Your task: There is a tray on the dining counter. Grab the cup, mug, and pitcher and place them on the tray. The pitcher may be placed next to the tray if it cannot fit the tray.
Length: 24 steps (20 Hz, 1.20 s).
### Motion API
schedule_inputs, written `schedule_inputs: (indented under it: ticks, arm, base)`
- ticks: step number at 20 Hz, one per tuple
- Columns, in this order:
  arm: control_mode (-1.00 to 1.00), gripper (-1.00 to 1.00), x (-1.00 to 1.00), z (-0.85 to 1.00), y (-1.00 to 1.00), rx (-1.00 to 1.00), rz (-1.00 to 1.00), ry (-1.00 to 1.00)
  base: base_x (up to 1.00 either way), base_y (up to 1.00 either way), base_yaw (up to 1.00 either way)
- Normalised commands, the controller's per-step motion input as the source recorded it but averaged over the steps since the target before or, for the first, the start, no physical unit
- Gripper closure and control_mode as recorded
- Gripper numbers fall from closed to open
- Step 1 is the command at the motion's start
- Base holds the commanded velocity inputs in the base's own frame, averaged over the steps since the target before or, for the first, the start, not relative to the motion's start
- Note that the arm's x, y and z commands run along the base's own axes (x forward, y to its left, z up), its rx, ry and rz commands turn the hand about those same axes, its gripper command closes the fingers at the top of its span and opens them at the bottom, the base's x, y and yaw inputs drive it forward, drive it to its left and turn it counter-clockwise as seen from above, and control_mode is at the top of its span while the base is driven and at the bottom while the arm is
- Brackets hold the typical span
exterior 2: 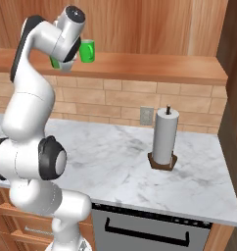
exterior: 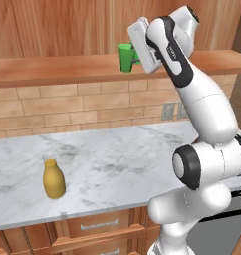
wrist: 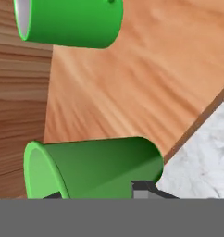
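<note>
On the wooden shelf [exterior: 53,69] above the brick wall stands the bright green handleless cup [exterior: 125,57]. My gripper [exterior: 135,56] reaches it from the right and is shut on it. In the hand view the cup [wrist: 95,164] lies across the bottom, with a dark fingertip [wrist: 140,189] against its side. The green mug [exterior 2: 87,50] stands on the same shelf just beyond the cup [exterior 2: 54,62], apart from it, and appears at the top of the hand view [wrist: 70,23]. The mustard-yellow pitcher [exterior: 54,180] stands upright on the marble counter below. The tray and the dining counter are out of view.
A marble counter [exterior: 122,169] with drawers runs under the shelf. A paper towel roll on a stand [exterior 2: 163,139] sits at its right part, above an oven front [exterior 2: 145,230]. A wall outlet [exterior 2: 146,115] is set in the brick.
</note>
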Motion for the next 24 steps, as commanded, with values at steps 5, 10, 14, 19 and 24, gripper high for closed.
schedule_inputs:
  ticks: [5, 10, 14, 19, 24]
  arm:
    - [-1.00, 1.00, -0.70, 0.00, -0.42, 0.00, -0.03, 0.00]
    - [-1.00, 1.00, -0.70, 0.00, -0.47, 0.00, 0.00, 0.04]
    - [-1.00, 1.00, -0.65, -0.12, -0.30, 0.00, 0.00, 0.07]
    - [-1.00, 1.00, -0.51, -0.25, -0.15, 0.00, -0.01, 0.00]
    - [-1.00, 1.00, -0.34, -0.40, -0.20, -0.02, 0.00, 0.00]
  base:
    - [0.00, 0.00, 0.00]
    - [0.00, 0.00, 0.00]
    - [0.00, 0.00, 0.00]
    - [0.00, 0.00, 0.00]
    - [0.00, 0.00, 0.00]
